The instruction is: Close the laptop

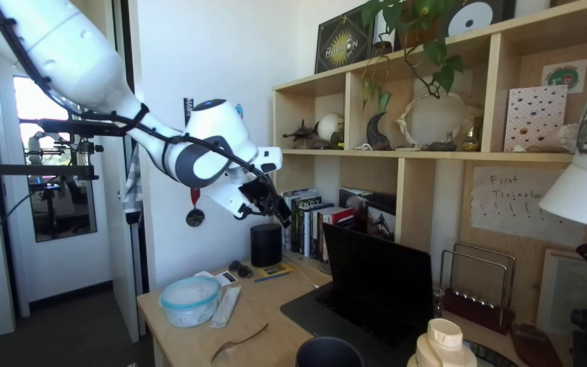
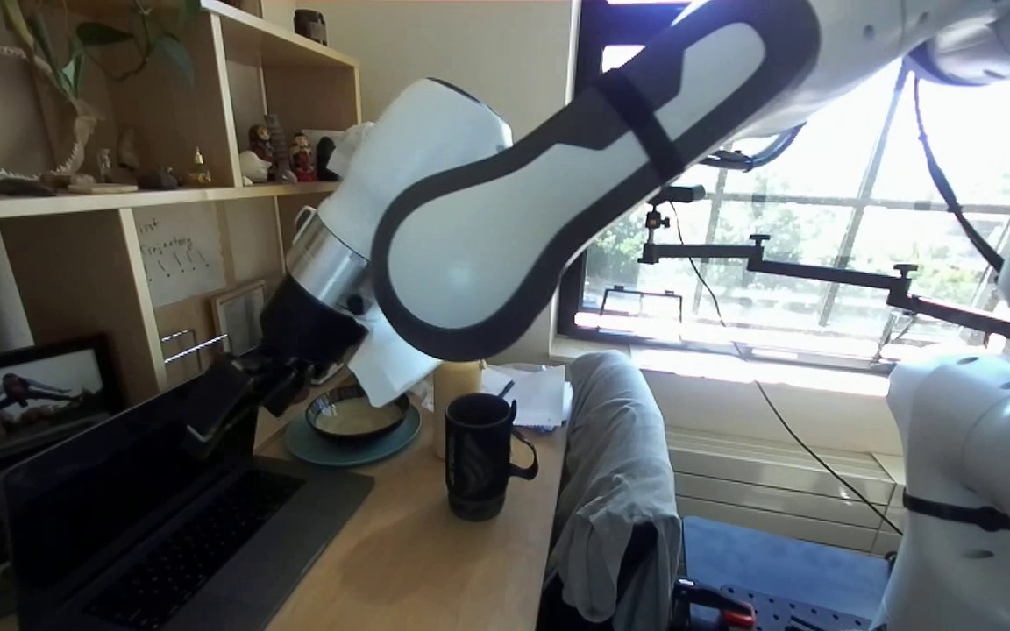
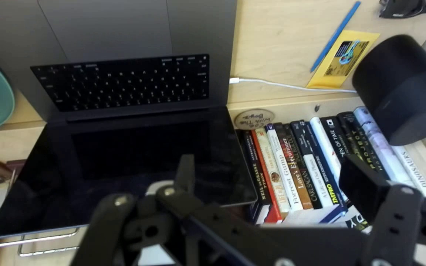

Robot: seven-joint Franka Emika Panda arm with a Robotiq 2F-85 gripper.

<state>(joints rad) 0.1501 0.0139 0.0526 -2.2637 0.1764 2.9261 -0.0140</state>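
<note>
wrist view: close behind gripper (image 3: 272, 173), facing down at laptop (image 3: 135, 166) | exterior view: well apart from gripper, facing wall (image 1: 212, 61) beyond | exterior view: nearer gripper, facing window (image 2: 807, 223) beyond | both exterior views share gripper, laptop, shelf (image 1: 415, 188)

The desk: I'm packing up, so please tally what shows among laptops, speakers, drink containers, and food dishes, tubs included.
Laptop: 1
Speaker: 1
Drink containers: 2 (mug, bottle)
Food dishes: 3 (bowl, plate, tub)
Total: 7

Arm (image 1: 112, 84) extended, sloping down; gripper (image 3: 272, 173) tilted downward, fingers (image 3: 362, 186) spread well apart.
</note>
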